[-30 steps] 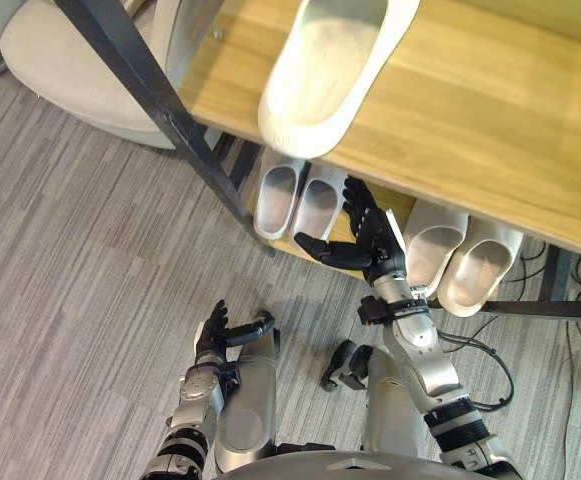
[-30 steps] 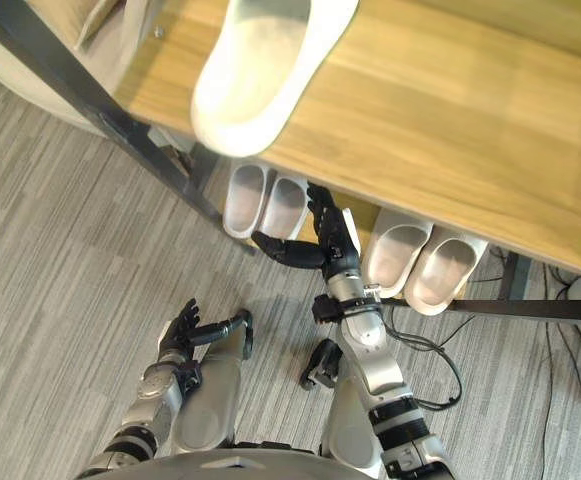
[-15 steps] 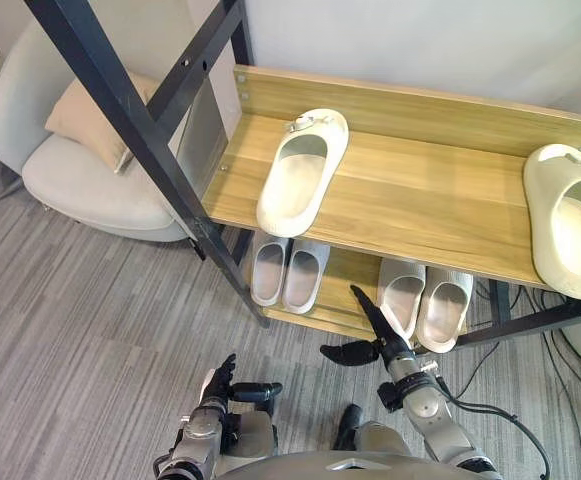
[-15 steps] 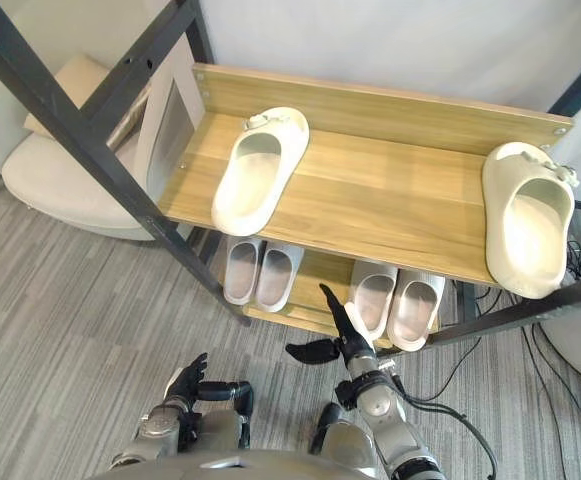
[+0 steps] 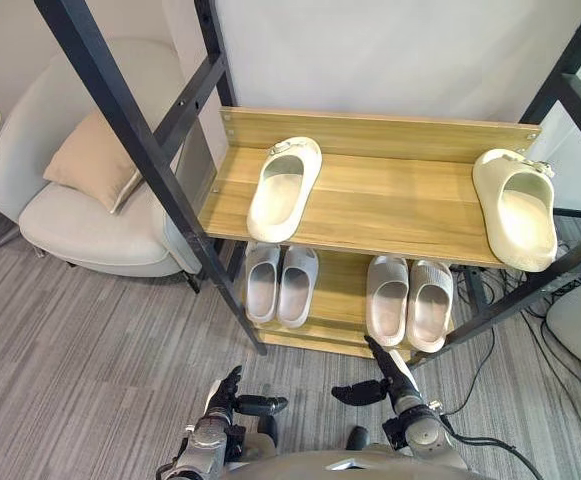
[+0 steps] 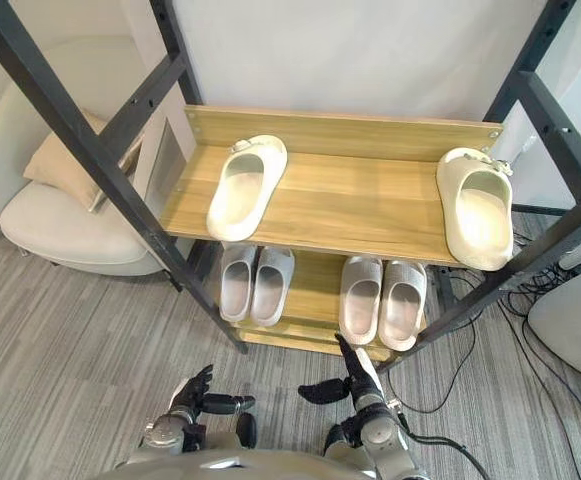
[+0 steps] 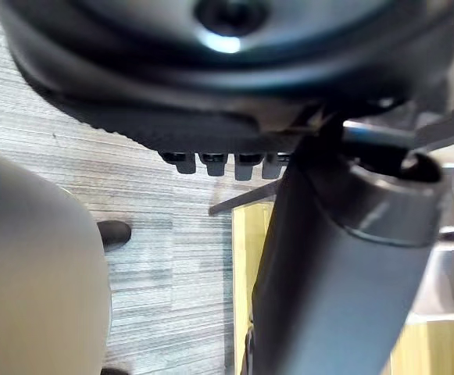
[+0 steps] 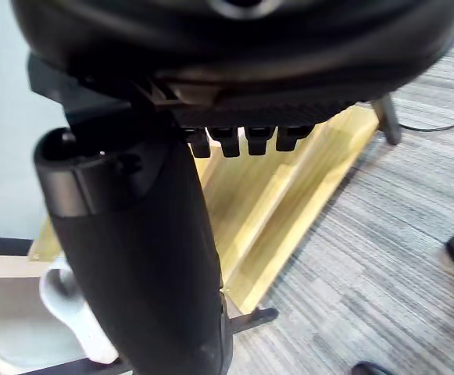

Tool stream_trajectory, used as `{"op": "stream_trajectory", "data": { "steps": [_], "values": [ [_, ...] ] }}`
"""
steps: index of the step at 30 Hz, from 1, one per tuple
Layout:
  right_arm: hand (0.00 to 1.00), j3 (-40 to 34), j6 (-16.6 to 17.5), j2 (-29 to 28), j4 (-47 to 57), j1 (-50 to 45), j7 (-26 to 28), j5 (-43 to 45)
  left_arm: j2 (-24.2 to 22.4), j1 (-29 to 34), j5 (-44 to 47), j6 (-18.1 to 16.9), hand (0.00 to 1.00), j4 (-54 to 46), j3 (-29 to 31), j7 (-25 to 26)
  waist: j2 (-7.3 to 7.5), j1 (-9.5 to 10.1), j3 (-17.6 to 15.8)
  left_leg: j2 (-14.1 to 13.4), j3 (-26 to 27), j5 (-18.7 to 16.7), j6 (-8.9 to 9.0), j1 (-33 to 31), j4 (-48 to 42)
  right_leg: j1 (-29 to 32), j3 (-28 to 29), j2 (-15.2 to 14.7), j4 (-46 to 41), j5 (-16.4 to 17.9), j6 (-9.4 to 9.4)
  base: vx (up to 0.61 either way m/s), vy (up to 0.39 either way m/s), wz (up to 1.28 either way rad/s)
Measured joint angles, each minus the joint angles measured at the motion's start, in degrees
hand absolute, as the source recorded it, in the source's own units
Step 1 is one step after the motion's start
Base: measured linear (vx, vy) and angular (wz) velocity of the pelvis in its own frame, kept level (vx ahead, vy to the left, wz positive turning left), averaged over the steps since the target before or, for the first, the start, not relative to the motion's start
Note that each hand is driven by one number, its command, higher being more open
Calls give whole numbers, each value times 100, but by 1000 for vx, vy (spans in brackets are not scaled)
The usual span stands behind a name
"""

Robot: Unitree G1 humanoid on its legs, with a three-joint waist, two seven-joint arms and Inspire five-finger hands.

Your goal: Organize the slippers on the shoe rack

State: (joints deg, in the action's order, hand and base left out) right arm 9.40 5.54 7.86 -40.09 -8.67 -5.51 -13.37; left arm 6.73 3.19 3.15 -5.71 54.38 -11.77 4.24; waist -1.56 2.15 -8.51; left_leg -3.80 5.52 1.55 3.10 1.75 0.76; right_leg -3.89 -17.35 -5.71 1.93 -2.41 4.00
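Note:
The shoe rack has a wooden top shelf (image 5: 390, 200) and a lower shelf (image 5: 340, 290). On the top shelf, one cream slipper (image 5: 286, 188) lies at the left end and a second cream slipper (image 5: 515, 207) at the right end, far apart. Below, a pale grey pair (image 5: 280, 284) stands on the left and a second pale pair (image 5: 408, 300) on the right. My right hand (image 5: 385, 380) is open and empty over the floor in front of the lower shelf. Low beside it, my left hand (image 5: 228, 400) is open and holds nothing.
Black slanted frame bars (image 5: 140, 150) cross the rack's left side, and another bar (image 5: 530, 290) crosses its right. A pale armchair with a beige cushion (image 5: 90, 165) stands to the left. Cables (image 5: 490, 350) lie on the grey carpet at the right.
The camera has pulled back and up, so the whole rack shows now. My right hand has drawn away from the lower shelf's slippers to the floor in front, still empty.

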Motion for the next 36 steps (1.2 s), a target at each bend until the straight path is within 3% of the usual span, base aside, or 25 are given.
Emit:
{"op": "stream_trajectory", "data": {
  "steps": [3, 10, 16, 20, 27, 36],
  "values": [
    [100, -238, -61, -4, -194, -79, -69, 2, 91, 187, 22, -2, 100, -574, -396, -127, 0, -28, 3, 30, -28, 8, -12, 67, 31, -107, -31, -9, 94, -29, 10, -5, 11, 4],
    [100, -502, -61, -23, -189, -192, -129, 11, 371, 818, 528, -69, 100, -2976, -1425, -729, -19, -59, 22, 111, -156, 55, -70, 140, 171, -204, -157, -52, 154, -21, 29, 14, 14, 9],
    [100, -562, -54, 10, -196, -238, -84, -6, 813, 781, 887, -179, 100, -4320, -2494, -1161, -156, -91, 168, 151, -278, 60, -79, 242, 248, -328, -287, -85, 133, 65, 62, 25, 5, 11],
    [100, -484, -53, 51, -202, -238, -70, -13, 807, 659, 1231, -181, 100, -5057, -3079, -1294, -223, -115, 241, 158, -278, 66, -87, 316, 311, -362, -290, -94, 110, 100, 66, 0, 0, 0],
    [100, -345, -52, 78, -202, -240, -68, -16, 732, 267, 1625, -189, 100, -5759, -3332, -1231, -230, -136, 324, 150, -279, 66, -87, 403, 366, -435, -303, -87, 110, 134, 66, 0, 0, 0],
    [100, -232, -54, 49, -629, -61, -141, -15, 593, -123, 1888, -313, 100, -7162, -3232, -673, -136, -83, 434, 139, -266, 49, -84, 402, 389, -426, -293, -115, 78, 184, 103, 0, 0, 0]
  ]
}}
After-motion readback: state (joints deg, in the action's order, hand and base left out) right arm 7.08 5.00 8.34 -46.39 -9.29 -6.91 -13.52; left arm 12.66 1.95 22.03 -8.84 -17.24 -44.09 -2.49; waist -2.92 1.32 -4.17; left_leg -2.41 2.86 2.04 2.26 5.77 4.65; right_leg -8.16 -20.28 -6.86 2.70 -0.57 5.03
